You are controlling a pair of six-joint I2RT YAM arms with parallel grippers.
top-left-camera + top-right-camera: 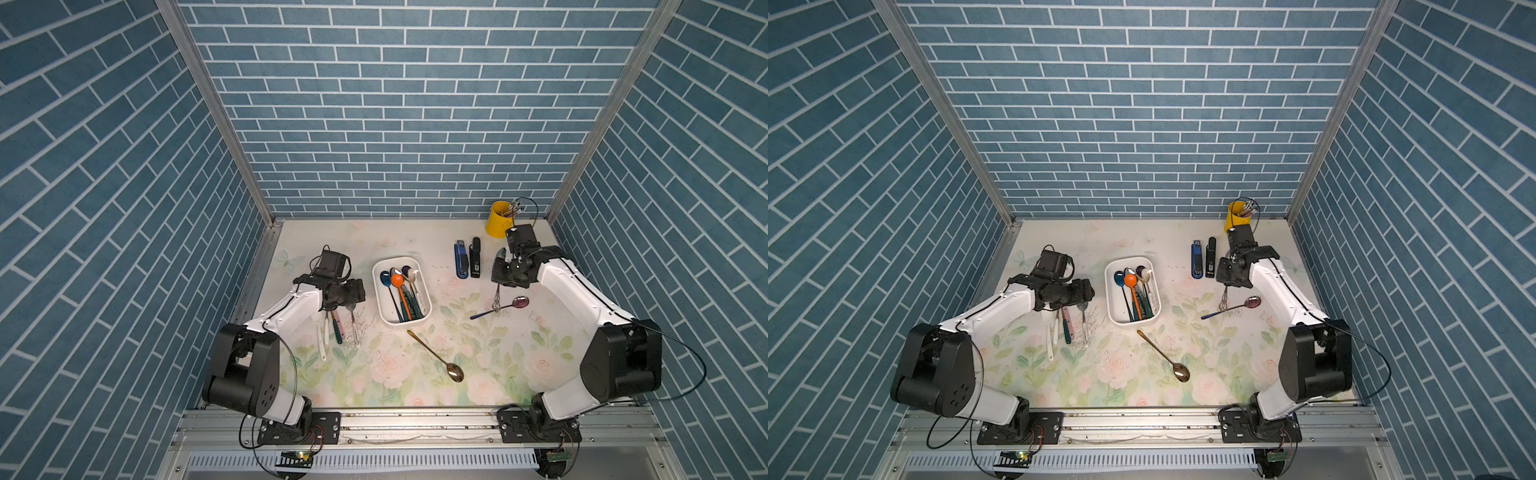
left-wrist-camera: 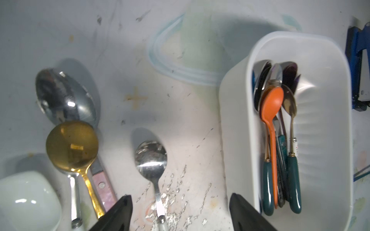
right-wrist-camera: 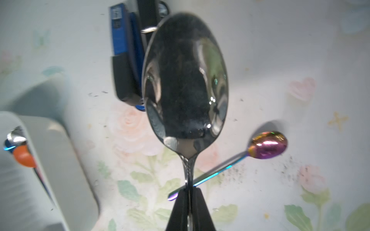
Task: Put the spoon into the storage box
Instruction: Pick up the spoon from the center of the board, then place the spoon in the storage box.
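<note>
the spoon point(image 3: 185, 80), a plain silver one, is off the desk point(image 1: 374, 237), pinched at its neck by the right end effector point(image 3: 189, 200), whose jaws are pressed together on it; its bowl juts out ahead. the step in hand looks like the carry: picked up, not yet delivered. the storage box point(image 1: 383, 308) sits between the two arms, well apart from the held spoon, and holds several spoons, an orange one point(image 1: 397, 280) among them. the next move calls for swinging toward the robot's left, lining the spoon up with the box's long side, lowering and letting go. a blue stapler point(image 1: 460, 259) and a black stapler point(image 1: 476, 257) stand roughly between end effector and box, so the carry should pass over or in front of them. a purple spoon point(image 3: 267, 147) lies on the desk below. the left end effector point(image 2: 180, 198) hangs spread and empty above a small silver spoon point(image 2: 151, 158), just beside the box, and could crowd the drop.
</note>
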